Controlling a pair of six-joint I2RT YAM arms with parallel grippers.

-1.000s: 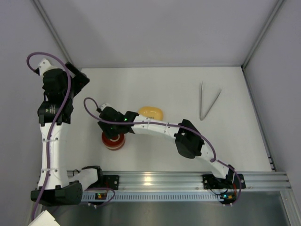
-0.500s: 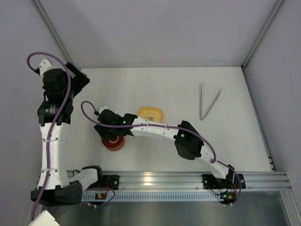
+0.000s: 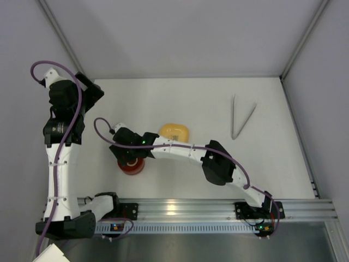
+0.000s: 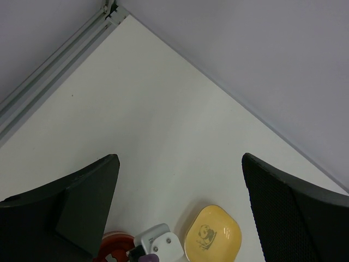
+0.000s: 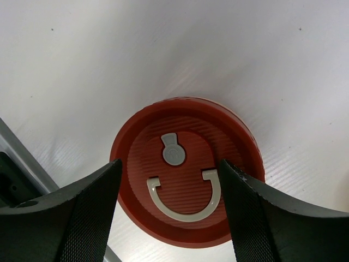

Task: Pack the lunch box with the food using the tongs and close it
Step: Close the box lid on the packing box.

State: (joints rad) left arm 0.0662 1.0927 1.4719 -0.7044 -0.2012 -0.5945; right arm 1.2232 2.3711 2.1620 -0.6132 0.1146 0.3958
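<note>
The lunch box point(image 3: 132, 167) stands near the front left of the table, and from above only its red lid shows. In the right wrist view that lid point(image 5: 188, 204) has a white U-shaped handle and a grey tab. My right gripper point(image 5: 170, 170) hangs open over it, one finger on each side of the handle, holding nothing. The left gripper point(image 4: 180, 164) is open and empty, raised at the back left. The tongs point(image 3: 233, 117) lie in a V at the back right. The food is out of view.
A yellow rounded dish point(image 3: 174, 130) with a panda print point(image 4: 212, 236) sits just behind the lunch box, and no pieces show in it. Grey walls close in the table on the left, back and right. The aluminium rail point(image 3: 180, 207) runs along the near edge.
The right wrist has shifted a little left and toward the near edge, covering more of the lunch box, then stayed still. The left arm and the tongs have not moved.
</note>
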